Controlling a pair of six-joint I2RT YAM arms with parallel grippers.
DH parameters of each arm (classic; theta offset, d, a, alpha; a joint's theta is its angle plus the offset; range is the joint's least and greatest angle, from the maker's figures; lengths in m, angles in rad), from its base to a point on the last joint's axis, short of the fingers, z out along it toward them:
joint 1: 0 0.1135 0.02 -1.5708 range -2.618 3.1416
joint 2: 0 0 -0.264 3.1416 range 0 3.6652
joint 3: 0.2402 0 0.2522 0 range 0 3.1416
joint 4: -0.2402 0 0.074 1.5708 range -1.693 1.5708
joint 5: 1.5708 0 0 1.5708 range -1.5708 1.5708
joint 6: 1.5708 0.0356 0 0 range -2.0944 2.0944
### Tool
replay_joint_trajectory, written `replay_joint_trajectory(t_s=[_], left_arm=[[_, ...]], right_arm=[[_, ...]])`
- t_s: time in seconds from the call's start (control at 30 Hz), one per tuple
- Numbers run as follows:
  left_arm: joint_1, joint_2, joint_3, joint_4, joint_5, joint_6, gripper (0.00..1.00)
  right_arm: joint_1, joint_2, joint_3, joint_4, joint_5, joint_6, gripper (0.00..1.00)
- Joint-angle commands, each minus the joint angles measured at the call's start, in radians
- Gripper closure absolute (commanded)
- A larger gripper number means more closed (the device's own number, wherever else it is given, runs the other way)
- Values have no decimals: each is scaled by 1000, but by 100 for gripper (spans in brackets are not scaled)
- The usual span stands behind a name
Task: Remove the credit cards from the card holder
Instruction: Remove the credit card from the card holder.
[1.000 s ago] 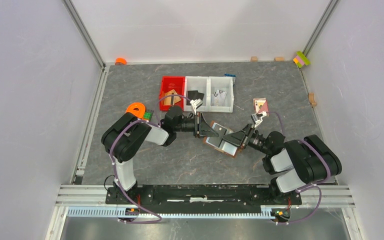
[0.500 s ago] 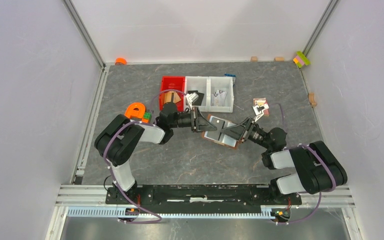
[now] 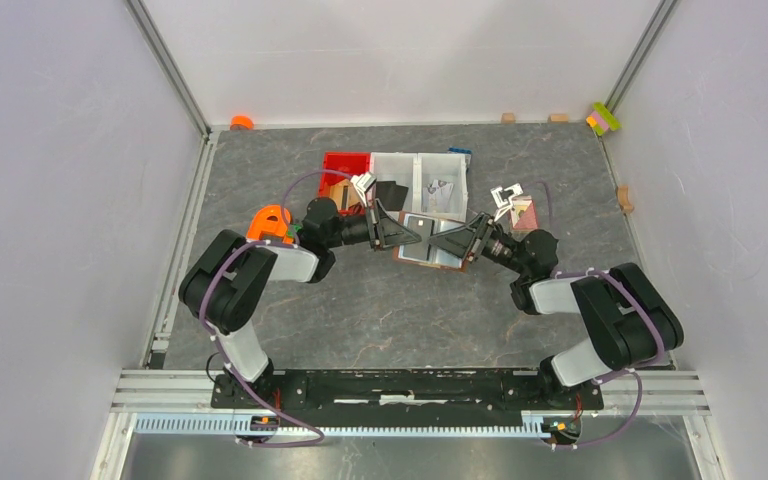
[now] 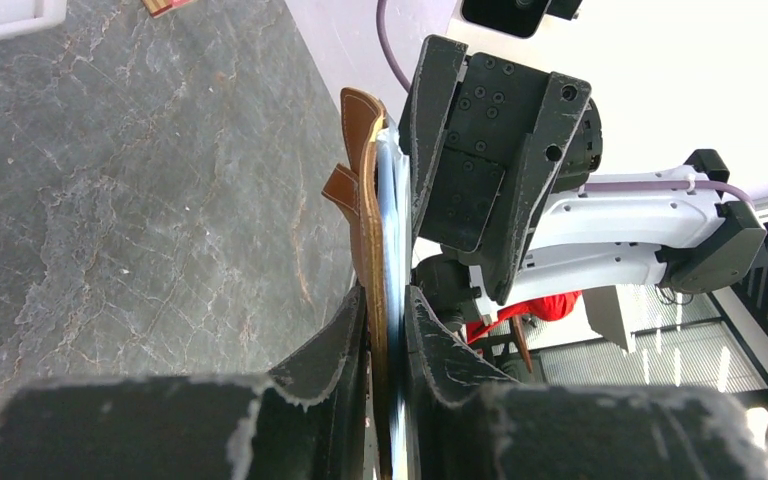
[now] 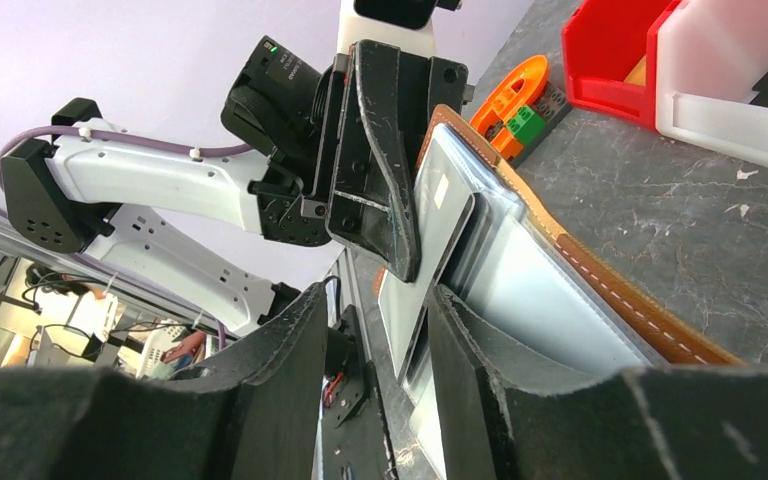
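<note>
Top view, card holder [image 3: 428,252]: held open between both arms, mid tabletop, just short of the white bins [image 3: 430,155]
Top view, surroundings: red bin [image 3: 345,155] toward the far edge, pink-red picture card [image 3: 523,210] by the right arm, orange piece [image 3: 270,215] by the left arm; none in the way
Left wrist, left claw [image 4: 385,305]: clamped on the card holder's edge, brown leather one side, pale lining the other
Right wrist, right claw [image 5: 375,310]: jaws apart, astride the lower edge of a dark grey credit card [image 5: 425,250] seated in its pocket
Progress: probably early; no grey card seen loose, first pull not yet made
Obstruction: left claw finger overlapping the card's upper part, likely to hinder sliding
</note>
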Motion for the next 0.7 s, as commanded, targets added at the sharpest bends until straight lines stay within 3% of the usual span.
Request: replay_joint_trajectory(t_s=[0.0,0.43,0.67], left_arm=[[-40,-14,-13,-1,37,30,83],[-64,17,0,37,51,10,86],[-66,13,-2,32,50,12,85]], right_arm=[[37,-14,53,101,15,0,55],[96,1,84,62,-5,-22,65],[99,-1,84,12,0,-43,86]])
